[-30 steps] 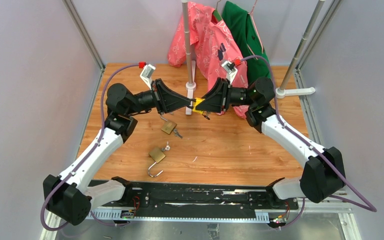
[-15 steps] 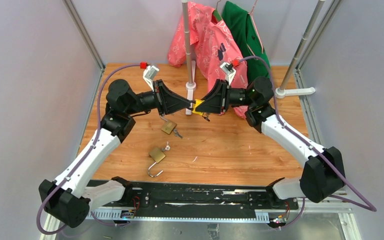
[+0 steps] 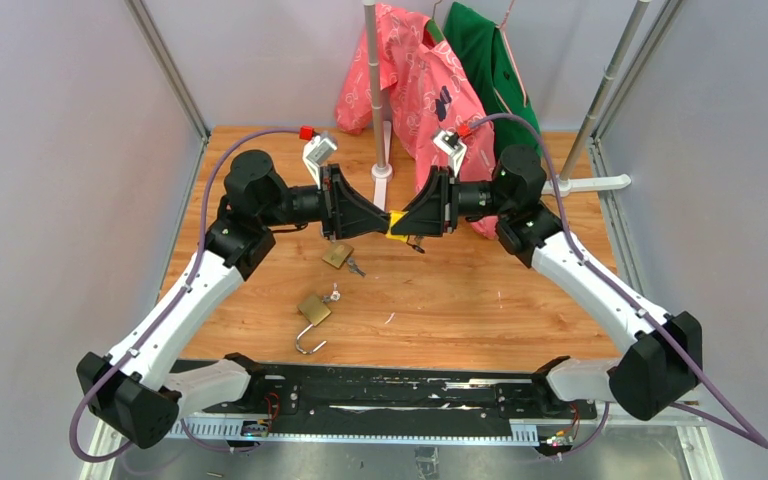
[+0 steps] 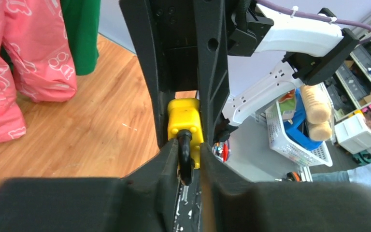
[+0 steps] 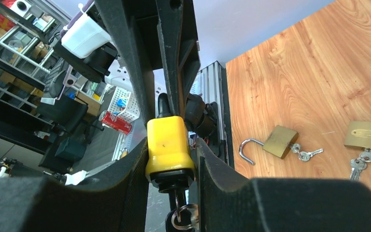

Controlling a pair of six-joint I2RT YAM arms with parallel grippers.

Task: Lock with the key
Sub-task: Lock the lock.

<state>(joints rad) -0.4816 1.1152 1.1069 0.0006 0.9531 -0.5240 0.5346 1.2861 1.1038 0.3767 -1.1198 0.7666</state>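
A yellow padlock (image 3: 397, 222) hangs in the air over the middle of the table, between both grippers. My right gripper (image 3: 406, 221) is shut on its yellow body (image 5: 169, 145). A key (image 5: 176, 199) with a ring sticks out of the padlock's underside. The black shackle (image 4: 185, 157) lies between the fingers of my left gripper (image 4: 188, 155). It touches one finger and a narrow gap shows at the other. In the top view the left gripper (image 3: 384, 221) meets the padlock from the left.
Two brass padlocks with keys lie on the wooden table: one (image 3: 337, 255) just below the grippers, and one with an open shackle (image 3: 313, 309) nearer the front. A white stand post (image 3: 375, 100), a pink garment (image 3: 415, 85) and a green one (image 3: 480, 60) are behind.
The left jaws have parted slightly round the shackle. Both arms have shifted, and the padlock sits a little lower and nearer than before.
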